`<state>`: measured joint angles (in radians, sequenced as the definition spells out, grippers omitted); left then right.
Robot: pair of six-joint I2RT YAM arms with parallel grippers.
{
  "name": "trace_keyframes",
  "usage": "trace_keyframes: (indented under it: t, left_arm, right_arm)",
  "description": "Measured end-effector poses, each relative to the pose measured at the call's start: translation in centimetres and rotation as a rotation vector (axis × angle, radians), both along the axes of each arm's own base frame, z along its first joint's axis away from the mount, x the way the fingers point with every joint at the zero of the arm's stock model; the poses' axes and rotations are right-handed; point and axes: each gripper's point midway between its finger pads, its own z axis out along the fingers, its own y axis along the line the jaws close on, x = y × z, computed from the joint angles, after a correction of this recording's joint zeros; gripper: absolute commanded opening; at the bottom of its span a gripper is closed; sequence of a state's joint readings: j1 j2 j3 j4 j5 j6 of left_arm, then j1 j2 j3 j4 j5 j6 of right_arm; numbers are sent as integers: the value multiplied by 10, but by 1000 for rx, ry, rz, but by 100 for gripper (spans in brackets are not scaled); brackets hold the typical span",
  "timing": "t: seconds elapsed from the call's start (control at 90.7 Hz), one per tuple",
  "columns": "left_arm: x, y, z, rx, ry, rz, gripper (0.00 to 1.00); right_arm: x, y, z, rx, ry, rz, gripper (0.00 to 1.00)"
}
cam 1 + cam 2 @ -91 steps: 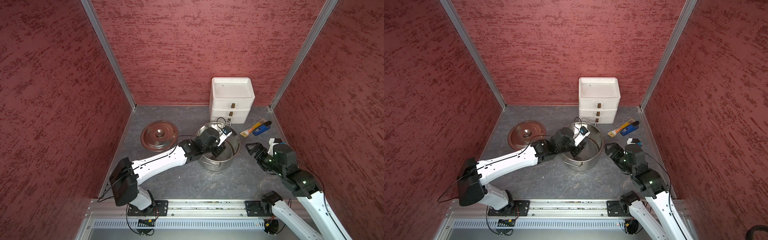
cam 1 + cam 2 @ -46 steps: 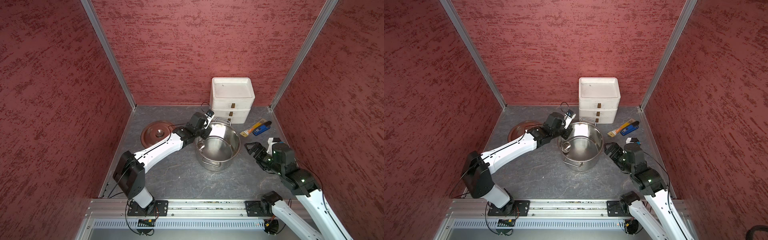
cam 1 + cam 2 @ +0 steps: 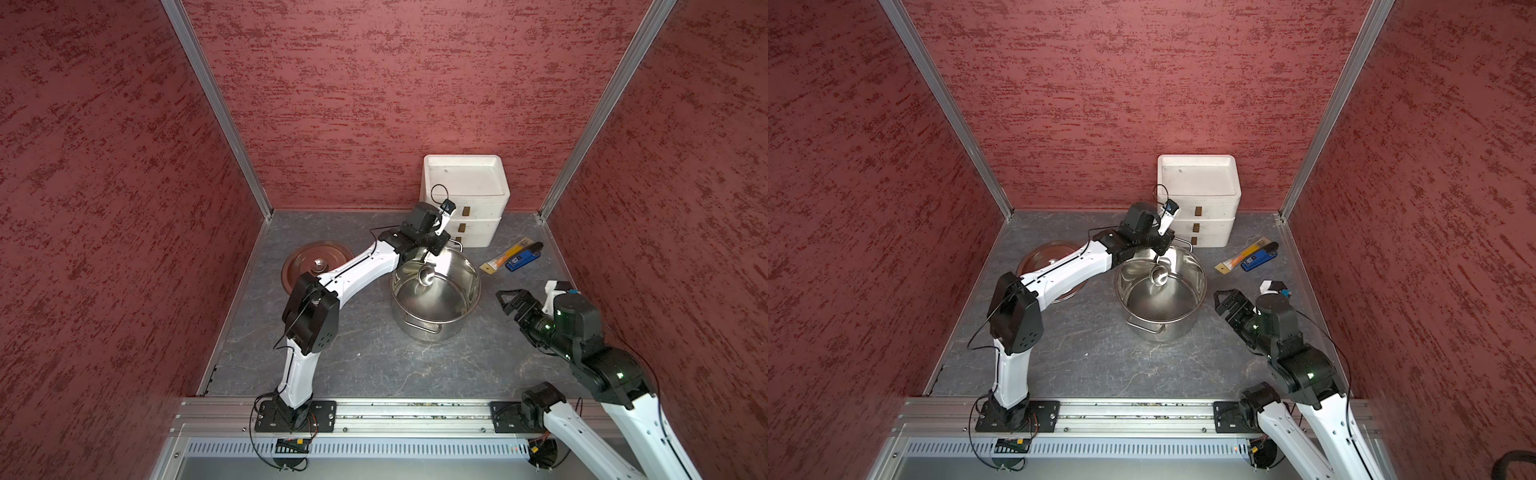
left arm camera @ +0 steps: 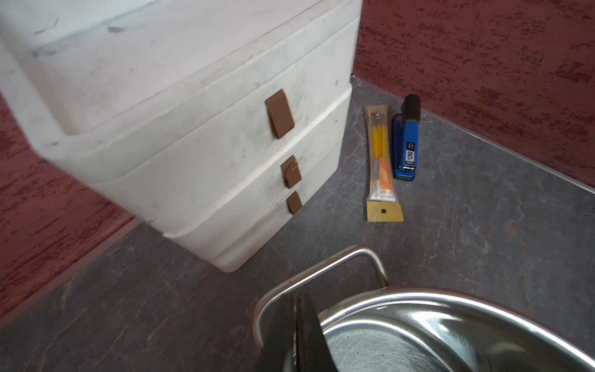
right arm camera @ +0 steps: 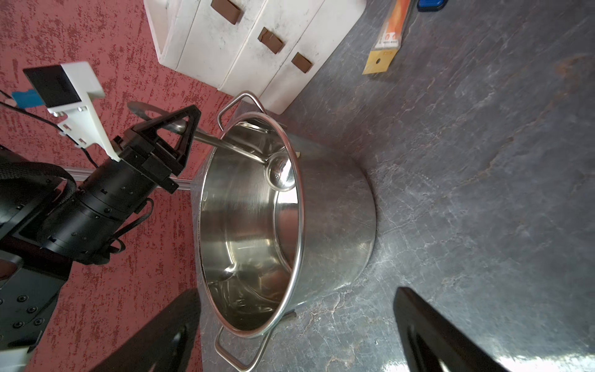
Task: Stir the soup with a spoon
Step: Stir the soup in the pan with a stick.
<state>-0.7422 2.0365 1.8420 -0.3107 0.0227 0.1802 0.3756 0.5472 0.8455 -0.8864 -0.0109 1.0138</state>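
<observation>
Rough red-plastered walls (image 3: 374,104), joined at the back corners by aluminium posts (image 3: 218,108), enclose on three sides an evenly lit grey, marble-veined surface (image 3: 374,357), with a scuffed white drawer unit (image 3: 465,178) against the back wall and an aluminium rail (image 3: 415,415) along the front edge.

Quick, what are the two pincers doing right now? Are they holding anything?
Left pincer: closed, holding the spoon by its handle.
Right pincer: open, holding nothing.
</observation>
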Motion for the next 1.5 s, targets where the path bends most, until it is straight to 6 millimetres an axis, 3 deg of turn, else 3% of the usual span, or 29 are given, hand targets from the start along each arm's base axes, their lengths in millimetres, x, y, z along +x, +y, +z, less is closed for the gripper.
trace_keyframes:
  t: [0.198,0.353,0.452,0.562,0.683,0.871,1.003,1.091,1.19,1.311,1.411,1.499]
  left_arm:
    - [-31,-51,2,-19,-9,-118,0]
    - [-71,-83,0,-24,2,-218,0]
    - [-102,-92,-12,-12,27,-276,0]
    - [-138,-90,-24,13,57,-327,0]
    - [-171,-75,-16,18,58,-360,0]
    - [-198,-35,-5,33,45,-348,0]
    - [-199,-7,-10,66,39,-307,0]
    - [-188,12,-20,98,40,-270,0]
    - [-161,38,-32,142,42,-201,0]
    - [-125,65,-29,172,-8,-133,0]
    - [-110,76,-24,205,-62,-122,0]
    - [-105,74,-16,228,-122,-146,0]
  right_arm:
    - [-2,-2,-2,-6,6,-4,98]
    - [-6,-4,0,-4,0,-6,98]
    - [-8,-5,1,0,-7,-8,98]
    - [-10,-5,3,5,-16,-9,98]
    - [-10,-6,3,7,-19,-9,98]
    - [-10,-5,3,7,-19,-8,98]
    - [-8,-4,2,6,-15,-7,98]
    - [-4,-1,0,6,-3,0,98]
    - [1,2,-2,2,11,6,98]
    - [5,4,-6,-8,29,12,98]
    - [7,5,-2,-11,27,16,98]
    - [7,5,7,-5,7,17,98]
